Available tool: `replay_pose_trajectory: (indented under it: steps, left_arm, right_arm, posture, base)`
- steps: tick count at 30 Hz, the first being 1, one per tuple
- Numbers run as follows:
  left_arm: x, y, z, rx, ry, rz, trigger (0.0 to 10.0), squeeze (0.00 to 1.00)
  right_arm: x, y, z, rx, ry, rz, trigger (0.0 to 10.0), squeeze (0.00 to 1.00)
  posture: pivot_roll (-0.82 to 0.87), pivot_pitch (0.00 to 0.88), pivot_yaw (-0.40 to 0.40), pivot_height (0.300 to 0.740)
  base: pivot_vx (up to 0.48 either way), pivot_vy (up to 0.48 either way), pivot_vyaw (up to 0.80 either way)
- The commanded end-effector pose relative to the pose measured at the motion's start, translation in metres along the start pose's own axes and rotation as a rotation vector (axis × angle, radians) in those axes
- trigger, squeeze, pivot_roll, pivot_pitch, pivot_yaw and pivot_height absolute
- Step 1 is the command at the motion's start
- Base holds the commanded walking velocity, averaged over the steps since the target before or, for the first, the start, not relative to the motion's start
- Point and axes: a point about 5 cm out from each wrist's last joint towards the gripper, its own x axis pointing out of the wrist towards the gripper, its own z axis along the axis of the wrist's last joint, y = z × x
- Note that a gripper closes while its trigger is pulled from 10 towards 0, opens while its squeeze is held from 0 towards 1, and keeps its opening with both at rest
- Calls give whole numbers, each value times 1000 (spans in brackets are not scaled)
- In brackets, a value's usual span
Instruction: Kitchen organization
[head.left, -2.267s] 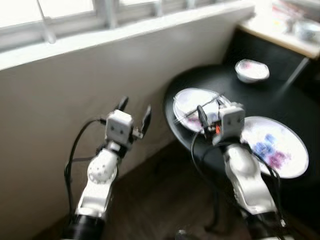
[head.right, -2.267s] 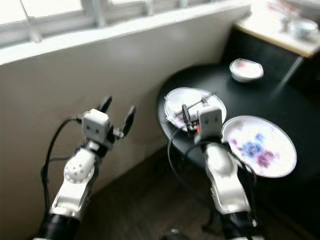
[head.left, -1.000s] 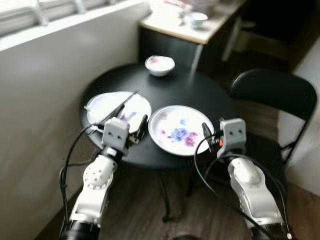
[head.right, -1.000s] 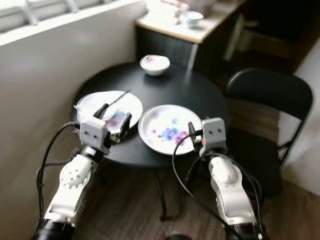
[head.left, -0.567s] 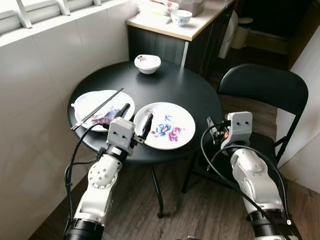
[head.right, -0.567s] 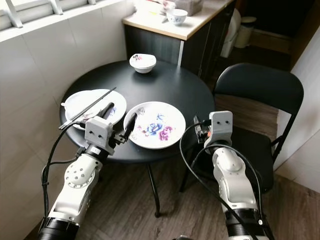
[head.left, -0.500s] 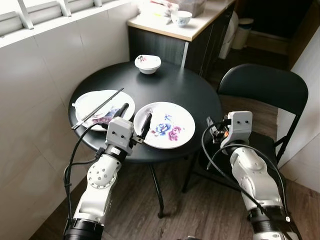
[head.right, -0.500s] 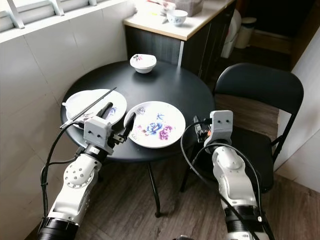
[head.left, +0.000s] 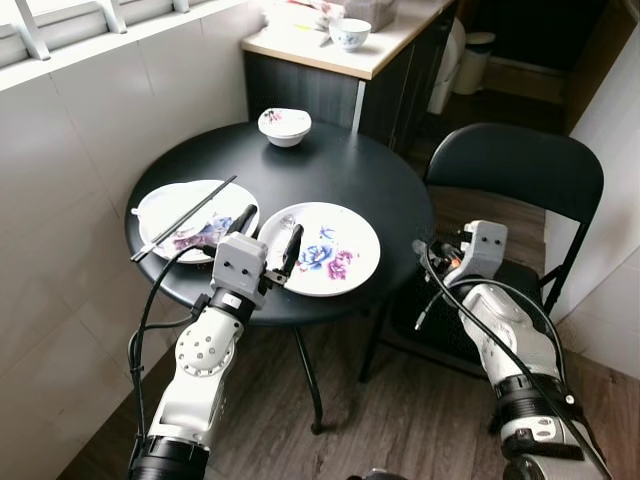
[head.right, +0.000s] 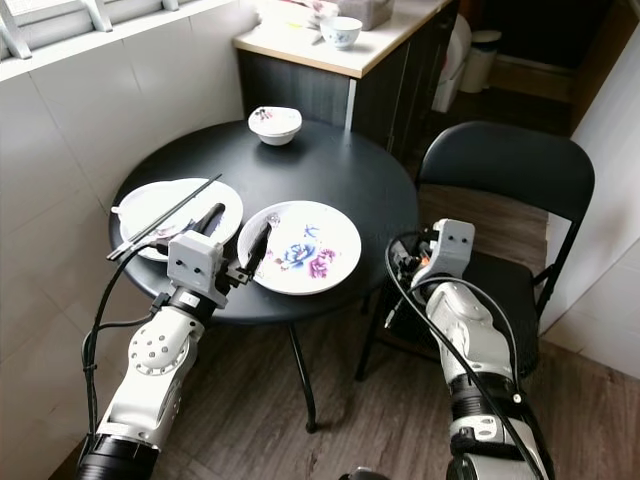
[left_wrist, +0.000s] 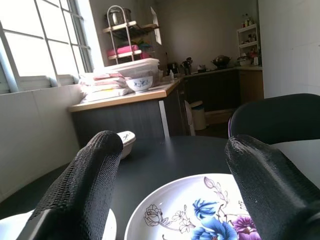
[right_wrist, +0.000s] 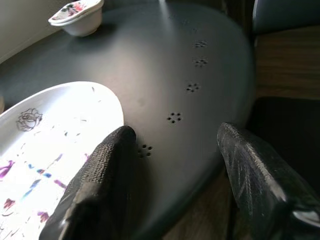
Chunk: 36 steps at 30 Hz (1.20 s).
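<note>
A round black table (head.left: 350, 175) carries a floral plate (head.left: 320, 247) near its front edge. To the left lies a second white plate (head.left: 190, 215) with black chopsticks (head.left: 185, 217) across it. A small floral bowl (head.left: 284, 126) sits at the far side. My left gripper (head.left: 272, 224) hovers open over the front edge, between the two plates, with nothing between its fingers (left_wrist: 82, 190). My right gripper (head.left: 432, 256) is open just off the table's right rim, pointing at the floral plate (right_wrist: 50, 150); it holds nothing.
A black folding chair (head.left: 510, 180) stands right of the table, close behind my right arm. A dark cabinet with a light countertop (head.left: 340, 40) behind the table holds a bowl (head.left: 349, 33) and containers. A tiled wall (head.left: 70, 130) runs along the left. The floor (head.left: 400, 420) is wood.
The camera swung from the wall to the table and steadied, with a small further shift in the last half second. Both grippers stay open and empty but the right one has moved lower and turned.
</note>
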Motion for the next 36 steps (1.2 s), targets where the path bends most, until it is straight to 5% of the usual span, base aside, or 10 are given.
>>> replay_pose_trajectory:
  steps: [1,6,21,27,36]
  left_arm:
    - [3,-3,2,7,-6,-14,10000,0]
    - [3,-3,2,9,-5,-11,10000,0]
    - [4,-3,1,11,-3,-14,10000,0]
    - [4,-4,0,11,0,-15,10000,0]
    - [3,-5,-1,9,7,-16,10000,0]
  right_arm:
    - [3,3,8,17,-40,12,10000,0]
    - [5,13,11,-86,-57,55,10000,0]
    - [4,10,6,-62,-91,-38,10000,0]
    - [3,1,16,-42,-159,-141,10000,0]
    - [6,6,0,87,-42,-67,10000,0]
  posture:
    - [-8,0,-58,740]
    - [-6,0,-57,740]
    - [-5,0,-58,740]
    - [-8,0,-58,740]
    - [-11,0,-63,740]
  base:
    - [0,0,0]
    - [0,0,558]
    - [0,0,800]
    - [0,0,400]
    - [0,0,0]
